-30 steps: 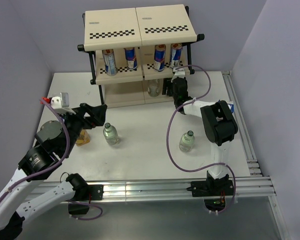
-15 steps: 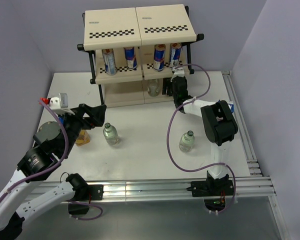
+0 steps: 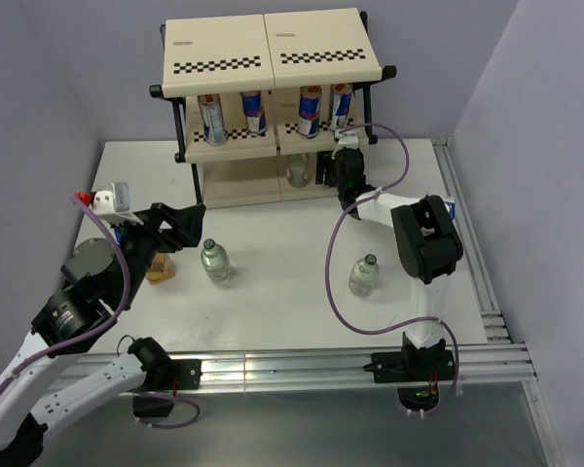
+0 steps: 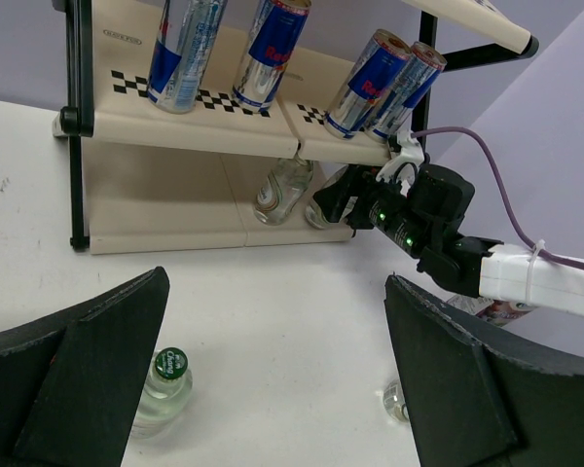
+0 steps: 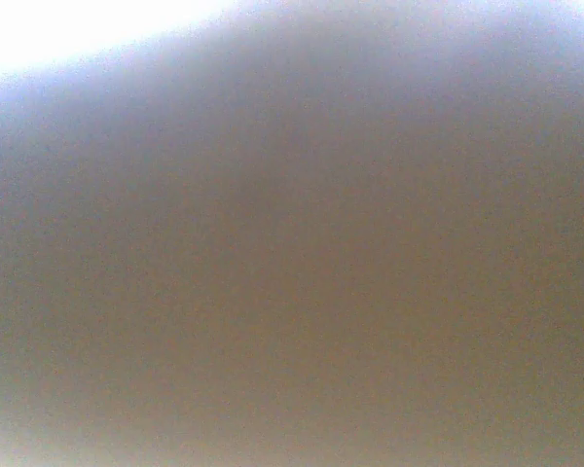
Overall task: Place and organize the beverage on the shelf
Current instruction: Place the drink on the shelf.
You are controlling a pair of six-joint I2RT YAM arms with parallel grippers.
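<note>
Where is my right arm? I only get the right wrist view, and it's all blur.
Observer: The right fingers are at the shelf's bottom tier, right next to a bottle standing there.
Operator: What's left on the table?
Observer: Two bottles stand loose on the table, one near each arm.
Operator: And the cans?
Observer: Four cans are lined up on the middle tier.
</note>
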